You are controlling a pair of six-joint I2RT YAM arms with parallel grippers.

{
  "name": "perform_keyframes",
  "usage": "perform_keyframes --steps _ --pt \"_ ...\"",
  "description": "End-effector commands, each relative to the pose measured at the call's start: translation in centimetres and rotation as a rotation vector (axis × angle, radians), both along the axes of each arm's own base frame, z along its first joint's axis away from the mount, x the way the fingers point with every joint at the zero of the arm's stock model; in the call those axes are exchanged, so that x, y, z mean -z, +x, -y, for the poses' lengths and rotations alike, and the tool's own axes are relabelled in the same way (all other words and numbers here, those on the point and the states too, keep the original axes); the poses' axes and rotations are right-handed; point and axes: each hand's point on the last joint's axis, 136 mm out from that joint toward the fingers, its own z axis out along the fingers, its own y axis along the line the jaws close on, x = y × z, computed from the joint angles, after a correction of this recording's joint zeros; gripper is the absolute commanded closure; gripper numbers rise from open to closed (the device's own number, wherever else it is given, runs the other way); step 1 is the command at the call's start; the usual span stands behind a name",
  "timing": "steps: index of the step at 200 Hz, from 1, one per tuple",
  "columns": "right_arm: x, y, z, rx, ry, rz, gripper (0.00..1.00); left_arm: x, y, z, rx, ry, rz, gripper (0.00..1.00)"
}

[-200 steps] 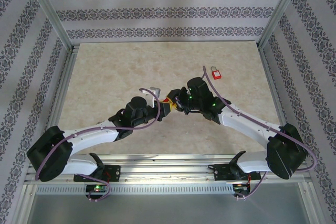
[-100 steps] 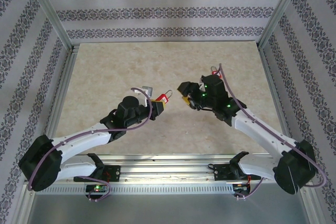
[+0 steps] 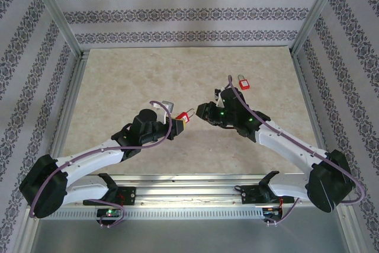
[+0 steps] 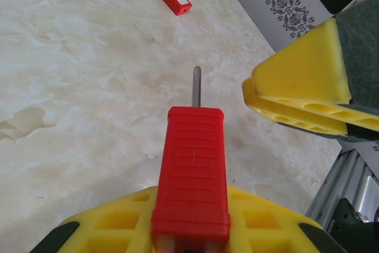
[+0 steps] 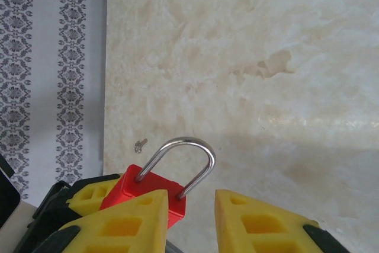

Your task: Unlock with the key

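Note:
My left gripper (image 3: 179, 121) is shut on the body of a red padlock (image 4: 192, 164), whose steel shackle (image 5: 183, 164) points away from it toward my right gripper (image 3: 203, 112). The right gripper's yellow fingers (image 4: 302, 87) hover just right of the shackle tip without touching it. In the right wrist view its jaws (image 5: 192, 205) stand a little apart, with the padlock just beyond the left finger and partly showing between them. A small metal piece (image 5: 140, 143) lies near the table's left edge; I cannot tell if it is the key.
A second red padlock (image 3: 243, 82) lies flat on the marble table (image 3: 118, 81) at the back right, behind the right arm. Aluminium frame posts and patterned walls close in the table's sides.
My right gripper, which had drawn back to the right, has come left again to the padlock's shackle, and its jaws look narrower. The left gripper keeps its hold and has barely shifted.

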Motion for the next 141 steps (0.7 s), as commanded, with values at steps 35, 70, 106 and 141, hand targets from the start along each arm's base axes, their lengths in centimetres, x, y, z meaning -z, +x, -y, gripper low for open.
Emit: perform_keyframes --steps 35,70,106,141 --pt "0.6 0.0 -1.2 -0.088 -0.019 0.075 0.76 -3.1 0.1 0.6 0.035 -0.05 0.056 1.0" --pt "1.2 -0.2 -1.2 -0.096 -0.026 0.08 0.75 -3.5 0.0 0.8 0.048 -0.061 0.057 1.0" --pt "1.4 0.0 -1.5 -0.113 -0.028 0.099 0.73 -3.8 -0.2 1.1 0.066 -0.081 0.056 1.0" --pt "1.7 0.1 -1.8 -0.129 -0.026 0.104 0.73 -4.0 -0.4 1.3 0.079 -0.095 0.053 1.0"
